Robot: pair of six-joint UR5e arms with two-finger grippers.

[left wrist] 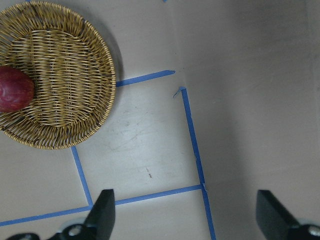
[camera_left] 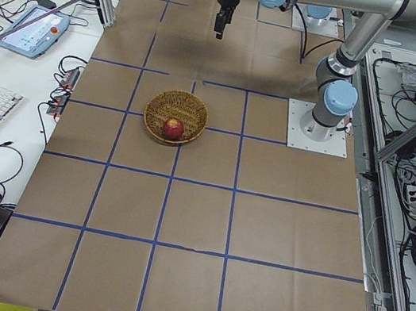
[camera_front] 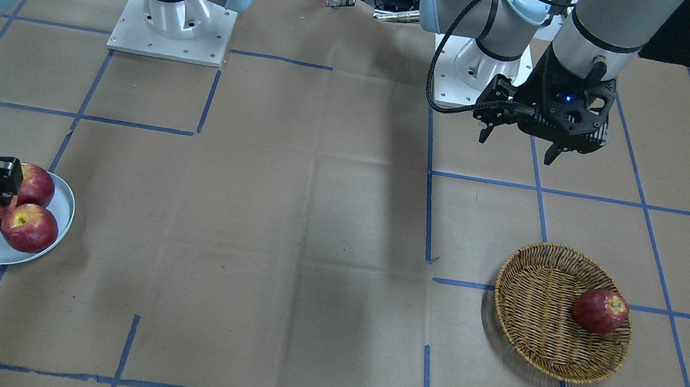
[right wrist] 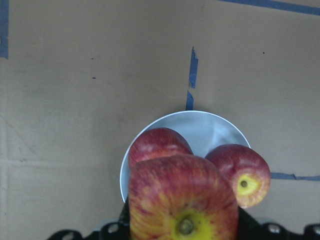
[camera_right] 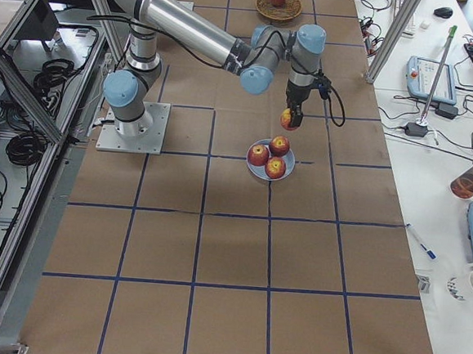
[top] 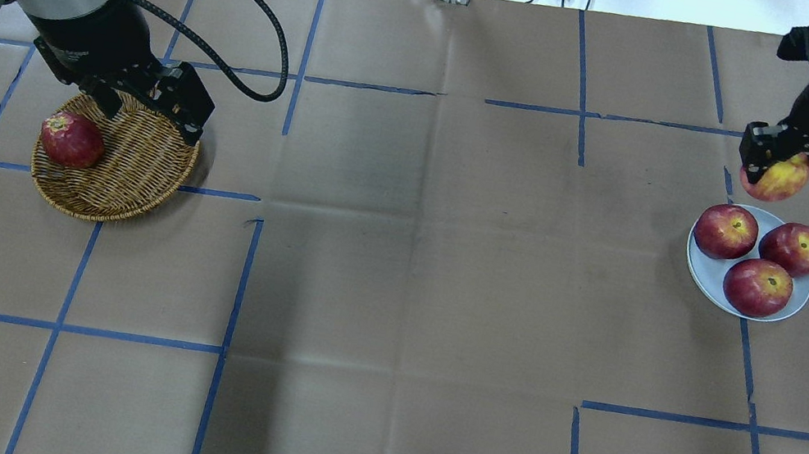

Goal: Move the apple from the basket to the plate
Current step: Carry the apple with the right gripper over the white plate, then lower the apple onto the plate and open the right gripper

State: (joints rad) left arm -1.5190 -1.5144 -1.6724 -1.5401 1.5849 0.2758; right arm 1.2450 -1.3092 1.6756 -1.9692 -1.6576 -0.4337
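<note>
My right gripper (top: 773,159) is shut on the apple (top: 776,179), pinkish-red with a yellow patch round its stem. It holds the apple in the air just above the far edge of the white plate (top: 703,273). The right wrist view shows the apple (right wrist: 184,200) close up over the plate (right wrist: 210,126). The wicker basket (top: 142,168) sits at the left with one darker red apple (top: 71,139) in it. My left gripper (top: 151,117) is open and empty, hovering over bare table beside the basket; in the left wrist view (left wrist: 185,215) its fingers stand wide apart.
Three darker glossy red apples (top: 757,287) lie on the plate and fill most of it. Brown paper with blue tape lines (top: 238,281) covers the table. The two arm bases (camera_front: 172,27) stand at the robot's side.
</note>
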